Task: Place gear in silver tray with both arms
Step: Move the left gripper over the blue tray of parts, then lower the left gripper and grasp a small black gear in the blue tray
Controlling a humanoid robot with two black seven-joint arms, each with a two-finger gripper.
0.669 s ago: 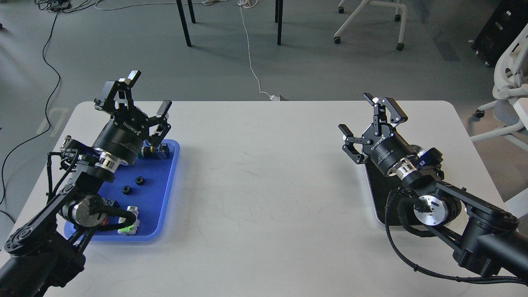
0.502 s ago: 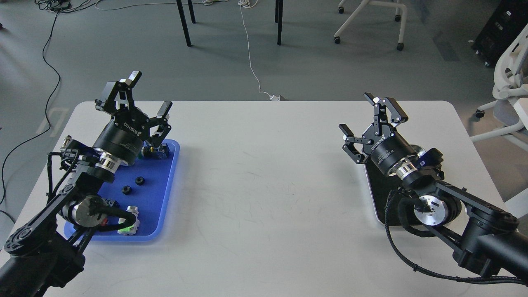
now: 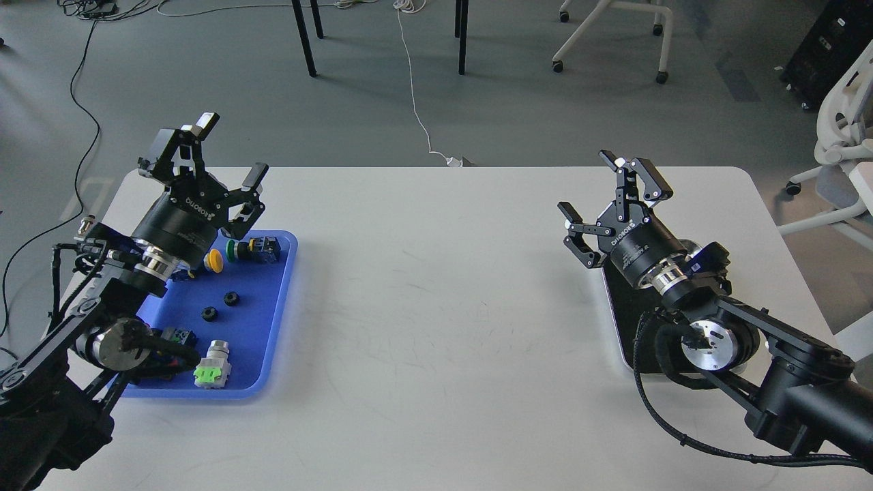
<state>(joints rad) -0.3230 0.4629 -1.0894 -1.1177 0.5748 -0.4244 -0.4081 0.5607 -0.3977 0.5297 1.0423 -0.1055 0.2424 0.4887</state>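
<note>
Two small black gears (image 3: 220,306) lie among buttons in the blue tray (image 3: 273,327) on the desk (image 3: 436,307); the silver tray (image 3: 624,320) sits under the right arm. Left gripper (image 3: 228,151) and right gripper (image 3: 603,194) hover wide open, empty.

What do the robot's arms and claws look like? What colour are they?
Both arms are black with shiny silver joint discs and black braided cables looping beside them. The left gripper has a round black body with white lettering and two black fingers, one tipped with a pale pad. The right gripper is similar, round and black with white lettering, a silver ring behind it, and two thinner black fingers.
</note>
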